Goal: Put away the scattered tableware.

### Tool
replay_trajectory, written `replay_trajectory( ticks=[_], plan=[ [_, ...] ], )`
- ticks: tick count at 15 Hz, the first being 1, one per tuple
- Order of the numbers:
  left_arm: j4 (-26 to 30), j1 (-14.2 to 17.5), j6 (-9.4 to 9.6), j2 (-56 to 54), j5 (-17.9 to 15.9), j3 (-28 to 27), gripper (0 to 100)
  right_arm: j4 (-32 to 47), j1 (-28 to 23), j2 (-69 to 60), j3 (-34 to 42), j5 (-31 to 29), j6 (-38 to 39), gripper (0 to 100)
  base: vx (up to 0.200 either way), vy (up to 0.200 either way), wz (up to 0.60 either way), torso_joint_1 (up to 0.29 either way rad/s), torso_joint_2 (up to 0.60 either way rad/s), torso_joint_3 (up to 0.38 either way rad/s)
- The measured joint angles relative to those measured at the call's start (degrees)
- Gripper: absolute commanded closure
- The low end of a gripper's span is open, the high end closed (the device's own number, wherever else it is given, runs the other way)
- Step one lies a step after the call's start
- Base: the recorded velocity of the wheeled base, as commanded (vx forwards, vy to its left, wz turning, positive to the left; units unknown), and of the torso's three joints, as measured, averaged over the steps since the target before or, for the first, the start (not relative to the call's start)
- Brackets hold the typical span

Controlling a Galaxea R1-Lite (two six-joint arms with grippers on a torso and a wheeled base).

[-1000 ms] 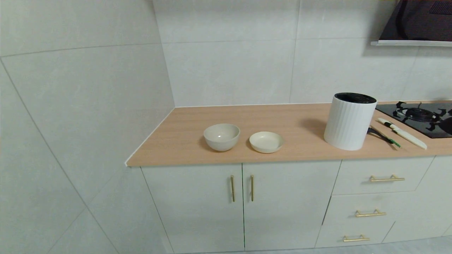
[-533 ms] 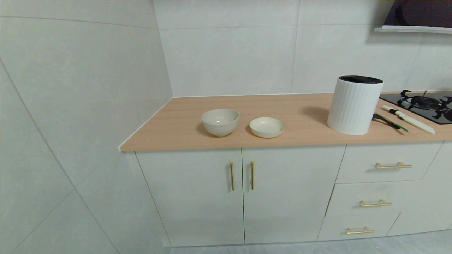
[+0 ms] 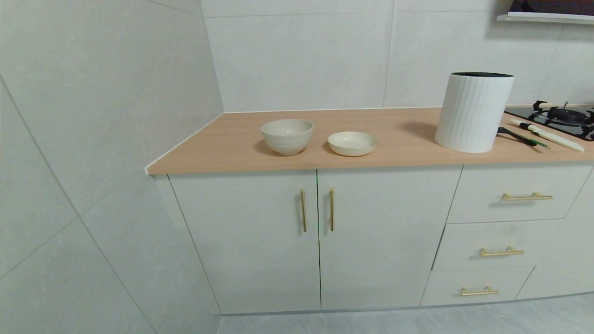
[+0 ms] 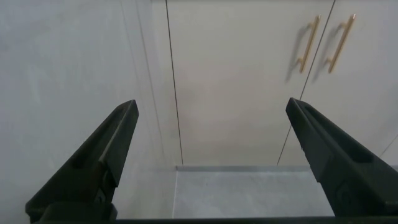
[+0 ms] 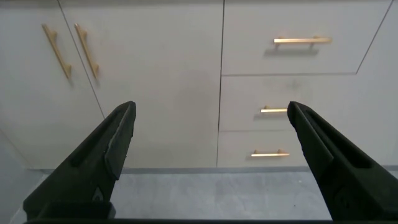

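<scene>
A beige deep bowl (image 3: 287,135) and a shallow cream dish (image 3: 351,143) sit side by side on the wooden countertop (image 3: 394,153). Farther right stand a tall white ribbed container (image 3: 473,112), a dark-handled utensil (image 3: 519,137) and a cream knife (image 3: 547,135). My left gripper (image 4: 211,109) is open, low down, facing the white double cabinet doors (image 4: 249,81) with gold handles (image 4: 323,43). My right gripper (image 5: 211,112) is open too, facing the drawer fronts (image 5: 298,43) below the counter. Nothing is between either pair of fingers.
A tiled wall (image 3: 93,116) closes off the left side of the counter. A black gas hob (image 3: 557,118) sits at the far right. Below are double doors (image 3: 318,236) and three drawers (image 3: 506,222) with gold handles. Grey floor (image 3: 417,320) lies in front.
The head camera has lowered, so the counter and everything on it sit higher in the picture and are seen more from the side. Nothing on the counter has moved.
</scene>
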Motion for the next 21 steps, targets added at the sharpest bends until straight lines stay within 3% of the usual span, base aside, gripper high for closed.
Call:
replay_trajectory(
  ticks=[8, 18, 21],
  plan=[
    [0.0, 0.0, 0.0, 0.0, 0.0, 0.0, 0, 0.0, 0.0, 0.0, 0.0, 0.0, 0.0, 0, 0.0, 0.0, 0.0, -0.107, 0.42, 0.296],
    [0.0, 0.0, 0.0, 0.0, 0.0, 0.0, 0, 0.0, 0.0, 0.0, 0.0, 0.0, 0.0, 0, 0.0, 0.0, 0.0, -0.007, 0.02, 0.018],
    [0.0, 0.0, 0.0, 0.0, 0.0, 0.0, 0, 0.0, 0.0, 0.0, 0.0, 0.0, 0.0, 0, 0.0, 0.0, 0.4, 0.002, 0.0, 0.003]
  ],
)
